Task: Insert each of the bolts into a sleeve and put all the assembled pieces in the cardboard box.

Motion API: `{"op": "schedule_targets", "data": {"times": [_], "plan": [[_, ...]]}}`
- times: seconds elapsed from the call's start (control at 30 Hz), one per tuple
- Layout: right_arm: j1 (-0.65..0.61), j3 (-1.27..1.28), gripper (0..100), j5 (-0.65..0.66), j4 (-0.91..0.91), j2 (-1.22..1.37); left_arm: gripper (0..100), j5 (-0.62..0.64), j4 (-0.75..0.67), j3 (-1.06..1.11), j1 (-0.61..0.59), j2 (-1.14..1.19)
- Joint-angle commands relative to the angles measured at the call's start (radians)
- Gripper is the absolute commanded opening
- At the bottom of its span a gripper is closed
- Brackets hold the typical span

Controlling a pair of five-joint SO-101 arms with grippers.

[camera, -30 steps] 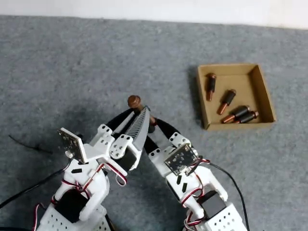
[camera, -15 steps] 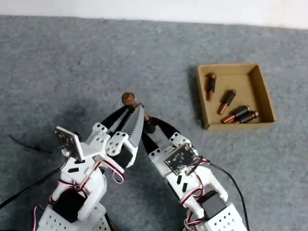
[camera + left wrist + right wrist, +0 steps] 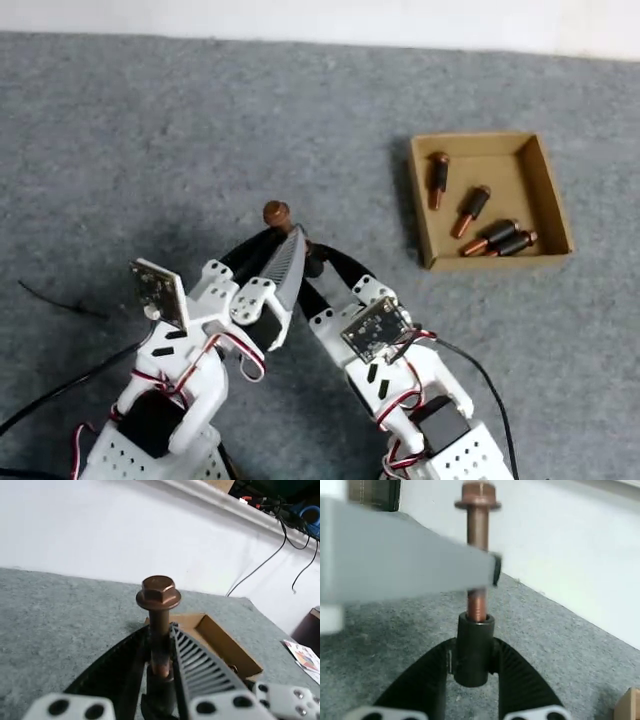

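Gripping a copper-coloured hex-head metal bolt [image 3: 159,592] by its shank, the left gripper [image 3: 288,245] holds it upright just left of the centre of the high view, its fingers [image 3: 195,667] closed tight on either side so that the flanged head stands clear above the fingertips. Directly beneath, the right gripper [image 3: 473,655] has its black curved fingers [image 3: 517,680] clamped around a black cylindrical sleeve [image 3: 473,647], also upright with its open mouth facing up. The bolt's lower end meets that mouth in line with the sleeve; how far it sits inside cannot be told. Both white arms rise from the bottom edge of the high view and lean towards each other, so the two grippers come together at one spot near the middle of the frame, the left one on top. An open brown cardboard box [image 3: 421,215] lies in the upper right of the frame, well apart from the grippers, and four assembled pieces [image 3: 470,210], each a copper bolt seated in a black sleeve, lie on its floor, two of them side by side against the lower wall. A grey carpet-like worktop [image 3: 150,130] carries everything. One thin black strand [image 3: 55,298] lies on it at the left edge, near the left arm's base, and a white wall [image 3: 300,18] runs along the top.
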Motion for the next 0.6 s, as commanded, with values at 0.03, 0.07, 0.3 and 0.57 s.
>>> {"op": "schedule_targets", "data": {"times": [0.03, 0.07, 0.3, 0.57], "plan": [[0.015, 0.122, 0.5, 0.006, 0.002, -0.019, 1, 0.000, -0.002, -0.002, -0.013, -0.002], [0.015, 0.122, 0.5, 0.006, 0.002, -0.019, 1, 0.000, -0.002, -0.002, -0.013, -0.002], [0.015, 0.122, 0.5, 0.006, 0.002, -0.019, 1, -0.006, -0.002, 0.076, -0.019, -0.002], [0.015, 0.122, 0.5, 0.006, 0.004, -0.019, 1, -0.072, -0.006, 0.134, -0.019, -0.002]]}}
